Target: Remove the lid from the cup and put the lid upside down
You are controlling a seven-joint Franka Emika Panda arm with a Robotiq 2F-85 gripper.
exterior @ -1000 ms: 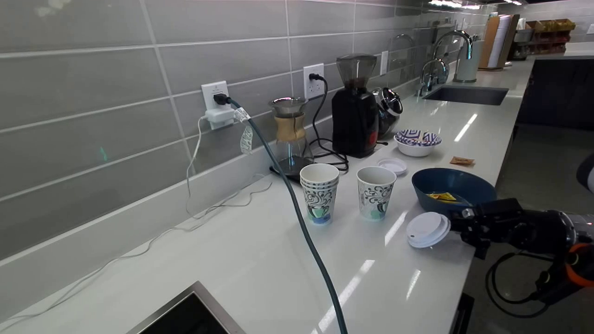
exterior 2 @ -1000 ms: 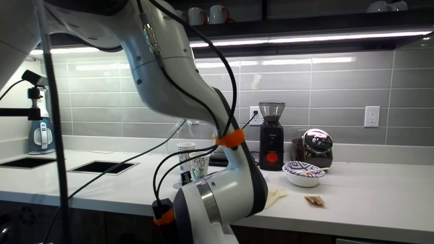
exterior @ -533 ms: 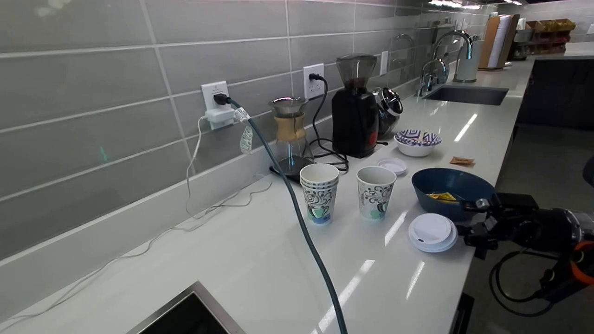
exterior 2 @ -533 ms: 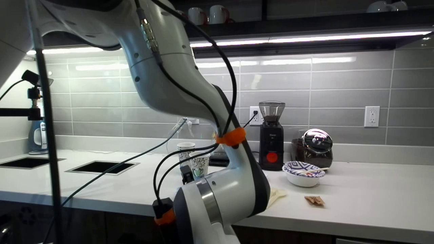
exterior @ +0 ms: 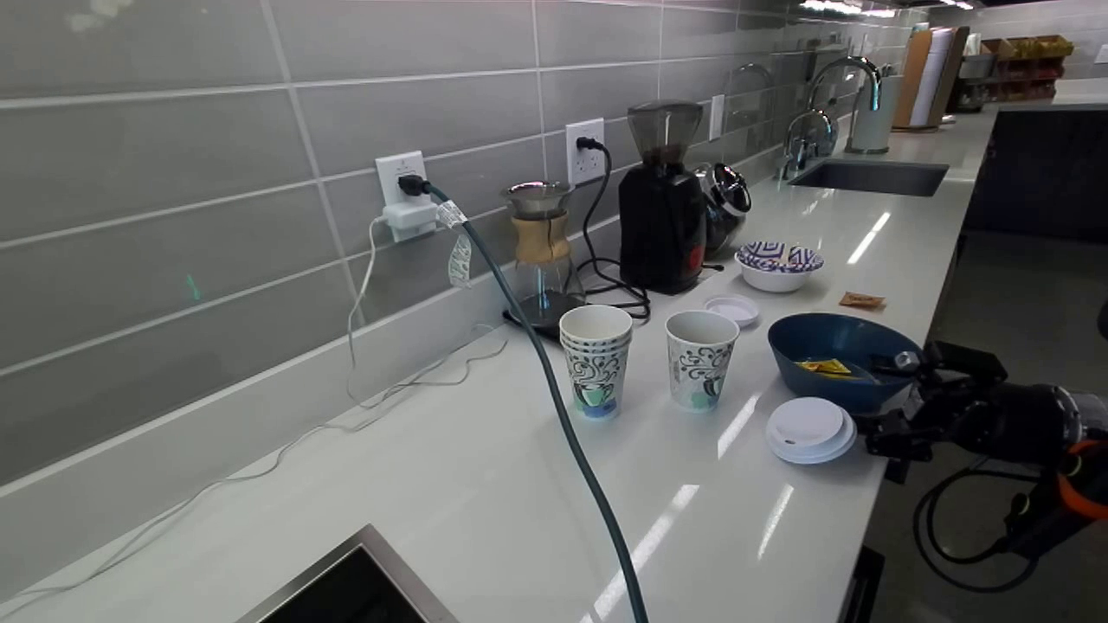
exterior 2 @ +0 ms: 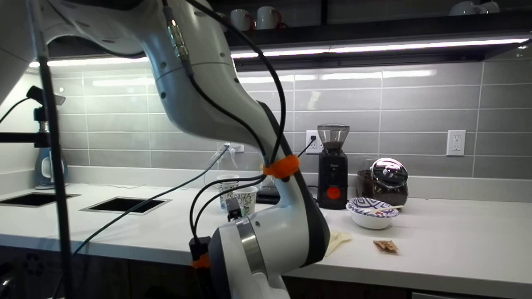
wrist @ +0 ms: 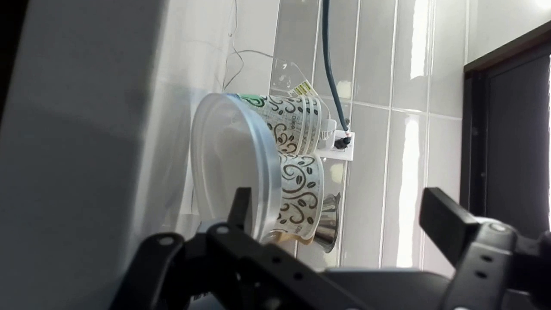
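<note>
Fingers point(wrist: 447, 221) spread wide, the gripper point(wrist: 335, 204) sits beside a white coffee-cup lid point(exterior: 807, 426). A single paper cup point(exterior: 699, 365) and a stack of them stand nearby.

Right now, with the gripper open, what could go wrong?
The plastic sip lid isn't clamped: in the wrist view one finger of the open gripper overlaps it, so moving might tip it. Its raised top shows in an exterior view, so it could land right side up. The gripper looks close to the dark blue bowl and might knock it.
</note>
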